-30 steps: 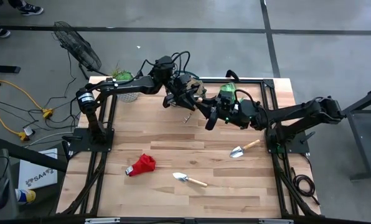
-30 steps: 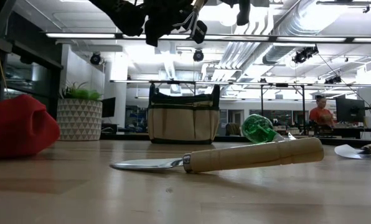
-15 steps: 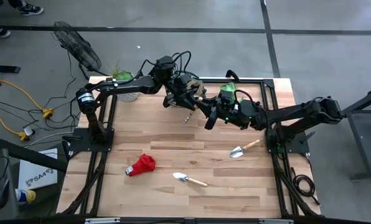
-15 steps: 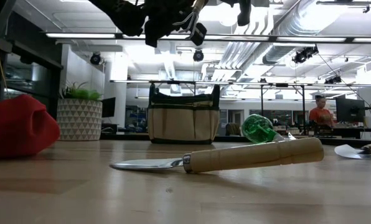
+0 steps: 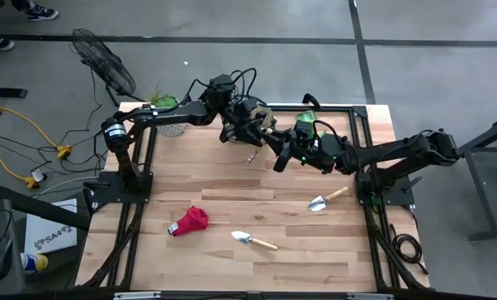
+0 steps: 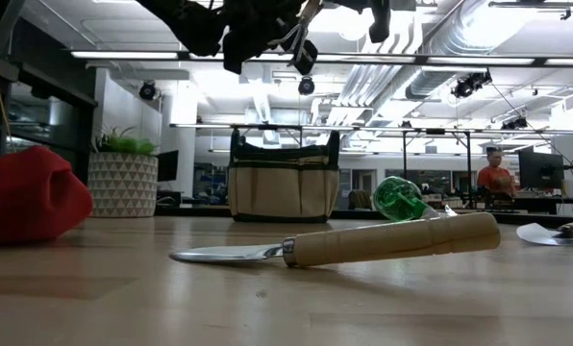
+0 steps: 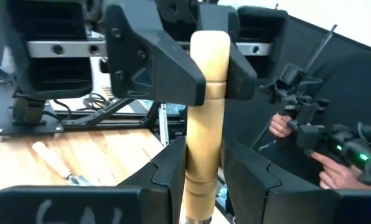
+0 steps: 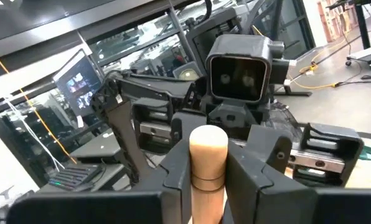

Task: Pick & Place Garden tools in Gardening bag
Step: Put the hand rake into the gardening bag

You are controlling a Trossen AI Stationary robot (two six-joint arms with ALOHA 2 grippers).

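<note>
- The left gripper and right gripper meet in the air near the table's far edge; both sets of fingers pinch one pale wooden handle, seemingly a garden tool's; its metal tines show below the grippers.
- In the left wrist view the handle runs lengthwise from one gripper to the other.
- The gardening bag stands behind them, beside the potted plant.
- Two trowels and a red cloth lie well apart on the table.
</note>
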